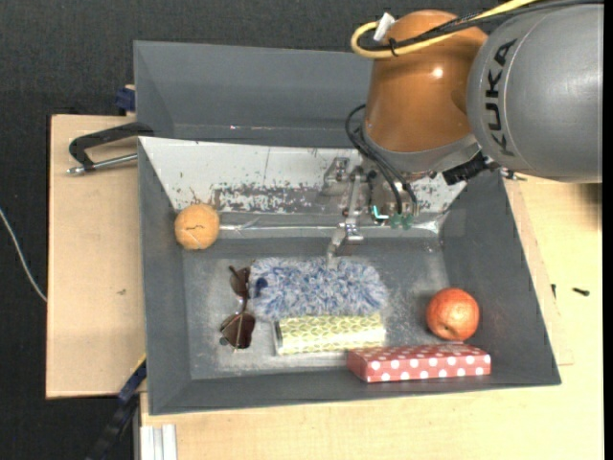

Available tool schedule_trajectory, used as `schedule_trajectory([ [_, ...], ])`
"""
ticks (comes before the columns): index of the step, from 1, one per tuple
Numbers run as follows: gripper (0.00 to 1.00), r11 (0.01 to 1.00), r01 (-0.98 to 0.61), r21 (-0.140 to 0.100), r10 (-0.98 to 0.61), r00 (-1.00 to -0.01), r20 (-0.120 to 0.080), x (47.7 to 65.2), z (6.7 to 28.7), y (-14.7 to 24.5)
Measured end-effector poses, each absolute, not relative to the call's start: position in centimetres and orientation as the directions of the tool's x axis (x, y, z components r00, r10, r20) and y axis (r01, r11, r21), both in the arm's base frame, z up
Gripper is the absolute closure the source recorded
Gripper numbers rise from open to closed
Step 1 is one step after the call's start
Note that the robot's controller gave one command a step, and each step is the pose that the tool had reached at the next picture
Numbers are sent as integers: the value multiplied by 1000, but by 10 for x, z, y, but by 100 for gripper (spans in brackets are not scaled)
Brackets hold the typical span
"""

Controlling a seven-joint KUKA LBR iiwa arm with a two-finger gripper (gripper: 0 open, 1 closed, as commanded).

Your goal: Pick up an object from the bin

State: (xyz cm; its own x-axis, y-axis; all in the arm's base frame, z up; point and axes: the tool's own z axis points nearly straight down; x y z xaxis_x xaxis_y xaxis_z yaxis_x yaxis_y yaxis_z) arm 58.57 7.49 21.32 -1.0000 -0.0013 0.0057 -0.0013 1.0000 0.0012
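Grey bin (pixel 163 286): 1. Tool (pixel 343 240): 1, upper centre, open or closed cannot be told, just above shaggy blue-white mitt (pixel 321 288): 1, centre. Red dotted box (pixel 419 362): 1, lower right. Green patterned block (pixel 330 333): 1. Sunglasses (pixel 238 312): 1. Red apple (pixel 452 314): 1. Orange ball (pixel 196 226): 1, left.

Orange ball (pixel 196 226) at the back left, dark sunglasses (pixel 238 310) front left, yellow-green spotty pack (pixel 329 333) just beside them, red box with white dots (pixel 419 363) front right, red apple (pixel 452 314) near it
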Motion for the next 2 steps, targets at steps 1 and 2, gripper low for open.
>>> schedule_trajectory([
  [1,0,1000,-1,2,-1,-1000,-2,587,217,75],
  [2,0,1000,-5,2,-5,-1000,-9,587,169,81],
])
